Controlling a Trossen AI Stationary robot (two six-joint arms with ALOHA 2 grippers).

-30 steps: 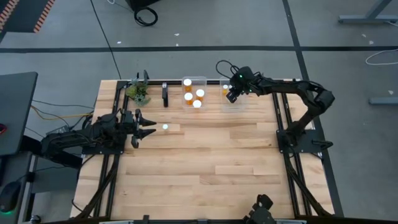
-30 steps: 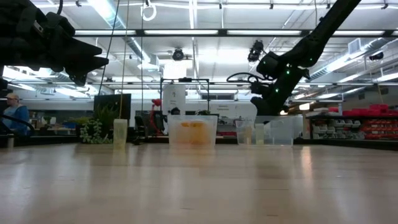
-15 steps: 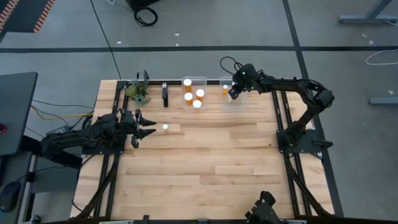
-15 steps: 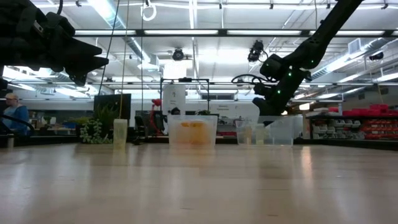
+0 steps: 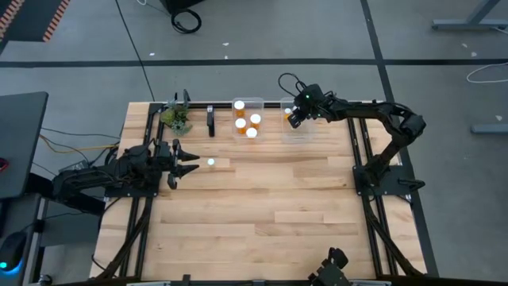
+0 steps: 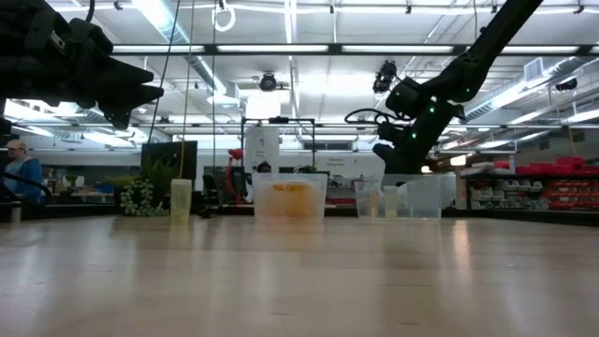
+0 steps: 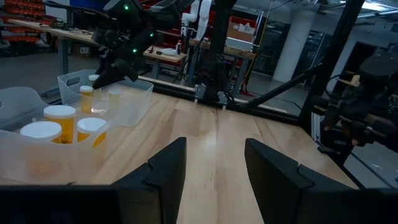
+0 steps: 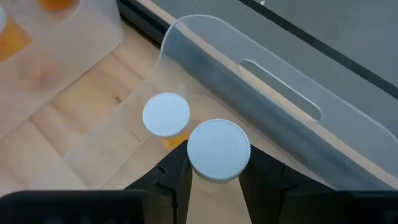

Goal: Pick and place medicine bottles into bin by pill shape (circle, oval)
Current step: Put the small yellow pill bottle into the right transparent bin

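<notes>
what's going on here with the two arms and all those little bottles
The right hand grips a white-capped medicine bottle and hangs over the right-hand clear bin, which already has two bottles in it. The other clear bin beside it holds four bottles. One more bottle stands on the table just in front of the left hand, which waits open at the table's left side.
</notes>
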